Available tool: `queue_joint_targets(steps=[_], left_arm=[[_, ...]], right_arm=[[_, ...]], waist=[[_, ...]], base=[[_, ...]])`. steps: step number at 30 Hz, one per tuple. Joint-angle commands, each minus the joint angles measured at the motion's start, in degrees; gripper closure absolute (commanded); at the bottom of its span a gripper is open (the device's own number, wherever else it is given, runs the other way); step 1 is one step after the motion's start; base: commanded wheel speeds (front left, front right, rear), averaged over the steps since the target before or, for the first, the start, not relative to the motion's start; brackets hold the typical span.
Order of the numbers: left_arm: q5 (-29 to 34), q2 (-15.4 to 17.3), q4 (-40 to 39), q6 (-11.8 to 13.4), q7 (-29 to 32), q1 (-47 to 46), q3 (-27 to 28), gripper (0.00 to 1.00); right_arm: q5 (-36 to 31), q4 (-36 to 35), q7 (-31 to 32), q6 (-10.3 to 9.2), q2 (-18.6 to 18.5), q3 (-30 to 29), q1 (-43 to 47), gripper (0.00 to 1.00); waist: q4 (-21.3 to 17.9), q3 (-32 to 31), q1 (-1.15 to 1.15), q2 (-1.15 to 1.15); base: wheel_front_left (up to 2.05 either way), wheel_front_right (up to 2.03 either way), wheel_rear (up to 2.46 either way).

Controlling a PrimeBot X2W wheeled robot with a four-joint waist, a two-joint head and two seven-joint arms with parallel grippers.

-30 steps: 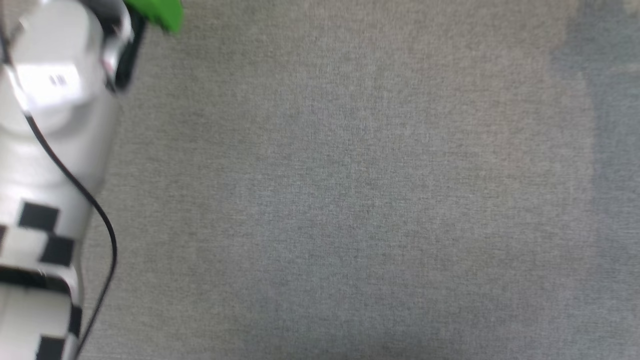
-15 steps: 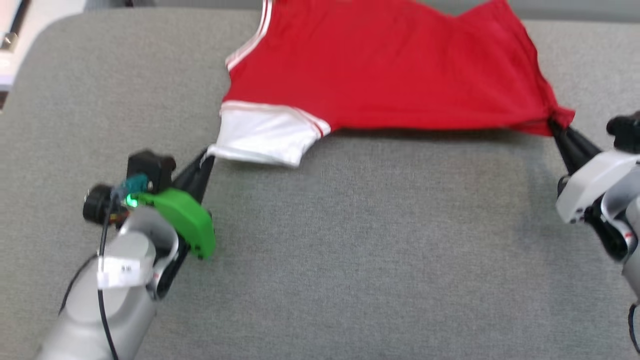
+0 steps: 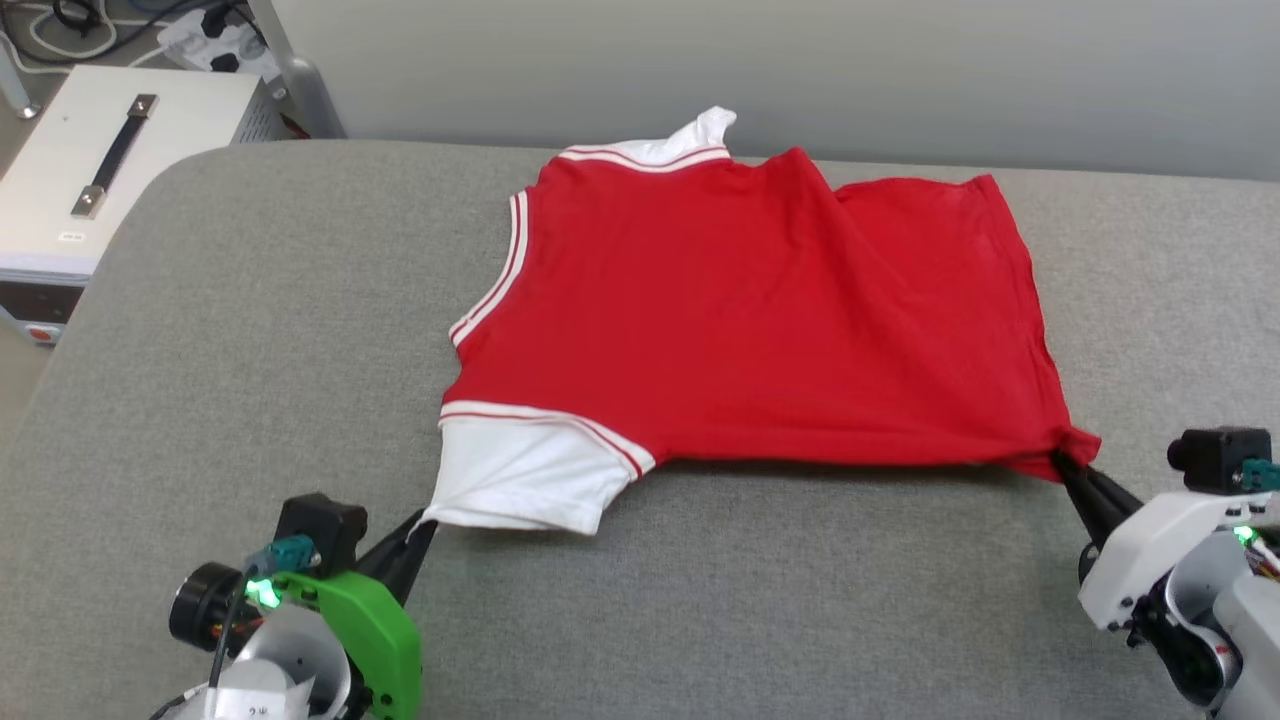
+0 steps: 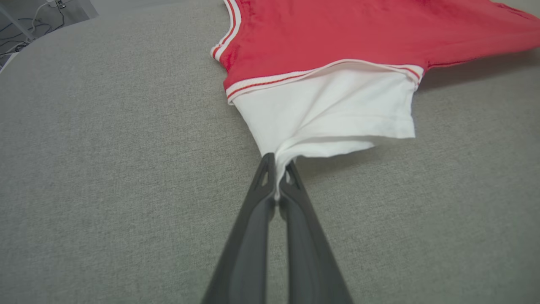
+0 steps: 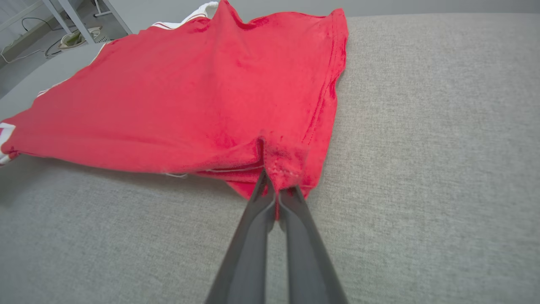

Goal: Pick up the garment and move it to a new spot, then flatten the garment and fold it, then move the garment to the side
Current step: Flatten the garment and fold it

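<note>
The garment lies spread on the grey cushioned surface, plain red face up, collar to the left and hem to the right. My left gripper is shut on the corner of the near white sleeve, pinched between its dark fingertips. At the right, my right gripper is shut on the near hem corner, where the red cloth bunches at the tips. The near edge of the garment is stretched between both grippers and lifted slightly off the surface. The far white sleeve peeks out at the back.
A white box with a handle stands off the surface's far left corner, with cables on the floor behind it. A pale wall runs behind the surface. Bare grey cloth stretches in front of the garment.
The head camera has swung up, so the whole picture shifted from bare grey cloth to the garment. Both grippers keep their hold on the sleeve and hem corner.
</note>
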Motion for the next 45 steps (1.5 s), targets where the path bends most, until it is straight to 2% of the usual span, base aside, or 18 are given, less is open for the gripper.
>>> queue_joint_targets(steps=[1,12,19,25,34,41,45], left_arm=[[-0.6,1.0,-1.4,0.7,0.4,2.3,-0.2,1.0],[-3.0,5.3,-10.7,1.9,2.8,13.4,-1.8,1.0],[-6.1,7.8,-14.9,2.1,4.2,19.4,-2.0,1.0],[-7.0,9.0,-17.4,2.5,4.4,22.3,-2.2,1.0],[-5.9,9.6,-18.8,2.3,4.1,16.5,-0.1,1.0],[-4.2,7.8,-16.7,2.7,6.6,7.9,0.5,1.0],[-3.8,6.5,-13.7,1.9,7.5,3.4,0.4,1.0]], right_arm=[[1.3,-0.8,0.5,-0.47,-0.4,-0.1,2.2,1.0],[6.8,-7.2,3.0,-0.47,-4.2,-3.0,14.9,1.0],[4.7,-12.9,6.2,-0.47,-6.9,-4.2,22.9,1.0],[2.0,-17.6,8.3,-0.47,-6.9,-7.4,27.5,1.0],[-1.6,-23.1,11.7,-0.47,-5.8,-14.2,28.2,1.0],[-4.6,-25.5,16.6,-0.47,-4.5,-16.7,25.6,1.0],[-6.4,-25.5,18.8,-0.47,-3.7,-17.1,22.5,1.0]], waist=[[-0.3,-2.8,0.01,0.0],[-0.9,-8.9,0.01,0.0],[-1.3,-10.8,0.01,0.0],[-1.4,-10.8,0.01,0.0],[-1.6,-8.7,0.01,0.0],[-2.5,-5.1,0.01,0.0],[-3.2,-2.4,0.01,0.0]], base=[[0.0,0.0,0.0],[0.0,0.0,0.0],[0.0,0.0,0.0],[0.0,0.0,0.0],[0.0,0.0,0.0],[0.0,0.0,0.0],[0.0,0.0,0.0]])
